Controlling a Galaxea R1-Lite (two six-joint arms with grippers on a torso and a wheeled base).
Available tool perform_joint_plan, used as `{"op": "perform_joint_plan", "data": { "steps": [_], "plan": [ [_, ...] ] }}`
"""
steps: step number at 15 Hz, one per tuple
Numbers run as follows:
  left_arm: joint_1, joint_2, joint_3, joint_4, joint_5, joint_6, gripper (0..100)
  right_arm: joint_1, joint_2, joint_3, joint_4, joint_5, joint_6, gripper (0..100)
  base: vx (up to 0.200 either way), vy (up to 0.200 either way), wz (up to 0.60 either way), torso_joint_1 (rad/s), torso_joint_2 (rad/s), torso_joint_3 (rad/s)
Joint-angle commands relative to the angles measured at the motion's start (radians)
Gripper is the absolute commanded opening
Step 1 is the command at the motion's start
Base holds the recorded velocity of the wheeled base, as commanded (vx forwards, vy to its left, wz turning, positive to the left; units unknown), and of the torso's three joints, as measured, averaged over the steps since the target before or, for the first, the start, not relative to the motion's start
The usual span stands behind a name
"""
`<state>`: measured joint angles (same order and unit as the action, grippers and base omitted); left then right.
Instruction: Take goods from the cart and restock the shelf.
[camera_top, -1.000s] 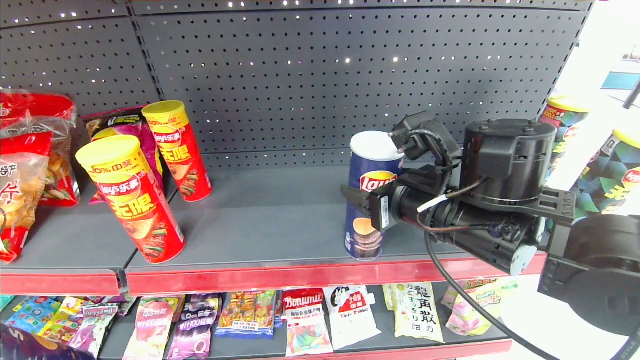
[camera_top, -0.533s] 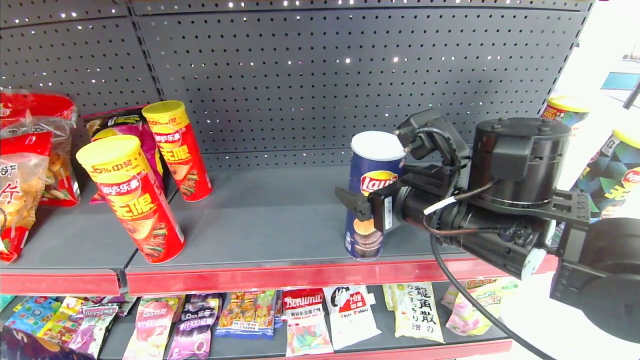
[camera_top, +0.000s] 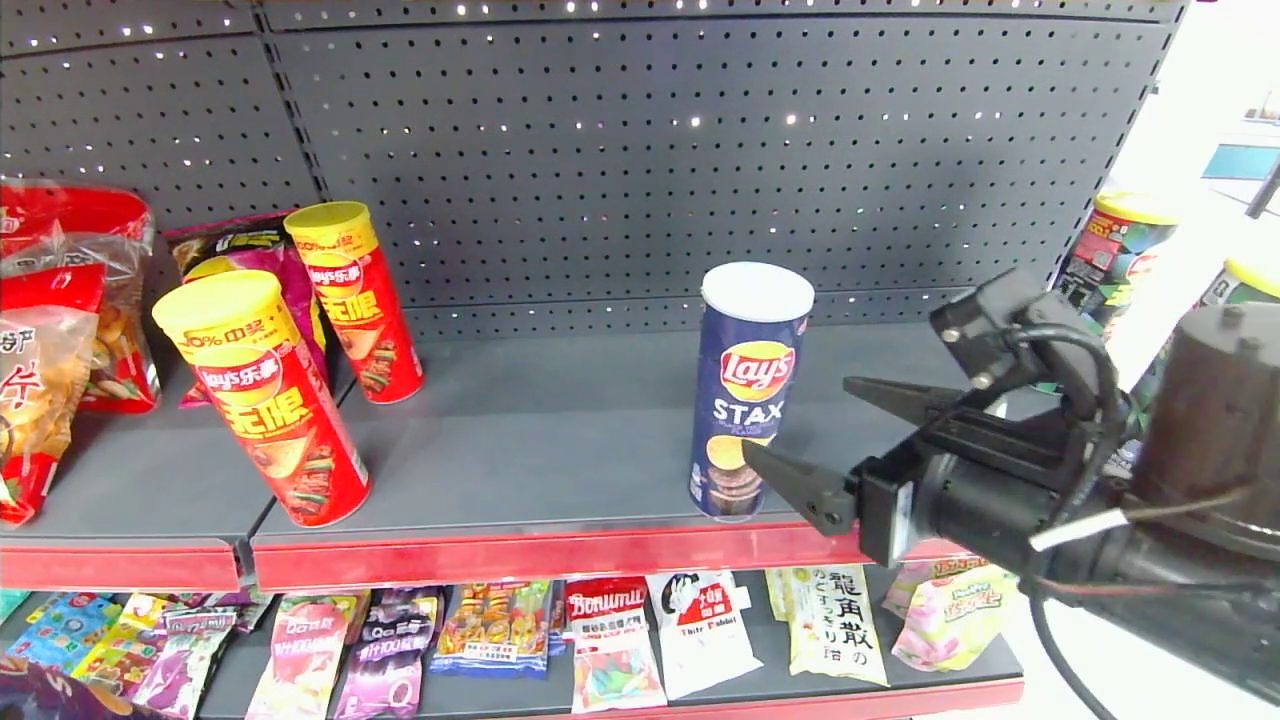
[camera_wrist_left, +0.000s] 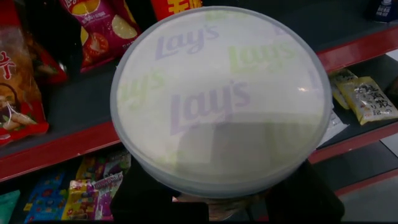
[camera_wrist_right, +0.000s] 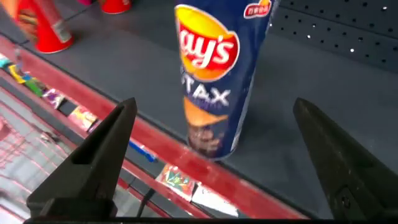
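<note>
One blue can stands upright near the front edge of the shelf. The right gripper is just right of it, fingers spread wide and not touching. A second can at the left wrist likely goes next; what holds it is hidden.

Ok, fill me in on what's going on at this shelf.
The robot is restocking. Its right claw, open, has just backed away from the blue can, which now stands upright near the front edge of the shelf, free of the claw. Two red cans stand further left. Another can's lid is close up in the left wrist view, so a second can is probably waiting to go on next.
</note>
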<state>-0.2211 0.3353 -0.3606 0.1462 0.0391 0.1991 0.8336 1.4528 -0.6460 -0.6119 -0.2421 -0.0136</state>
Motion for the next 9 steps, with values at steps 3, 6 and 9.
{"op": "perform_joint_plan", "data": {
  "steps": [3, 6, 9],
  "plan": [
    [0.000, 0.008, -0.006, -0.002, -0.004, 0.000, 0, -0.036, -0.296, 0.250, 0.003, 0.006, 0.001, 100, 0.000, 0.000, 0.00, 0.000, 0.00, 0.000],
    [0.000, 0.017, -0.012, -0.004, -0.012, -0.001, 0, -0.166, -0.473, 0.382, 0.031, 0.007, -0.029, 100, 0.000, 0.000, 0.00, 0.000, 0.00, 0.000],
    [0.000, 0.037, -0.055, -0.004, -0.012, -0.004, 0, -0.334, -0.654, 0.397, 0.219, 0.087, -0.028, 100, 0.000, 0.000, 0.00, 0.000, 0.00, 0.000]
  ]
}}
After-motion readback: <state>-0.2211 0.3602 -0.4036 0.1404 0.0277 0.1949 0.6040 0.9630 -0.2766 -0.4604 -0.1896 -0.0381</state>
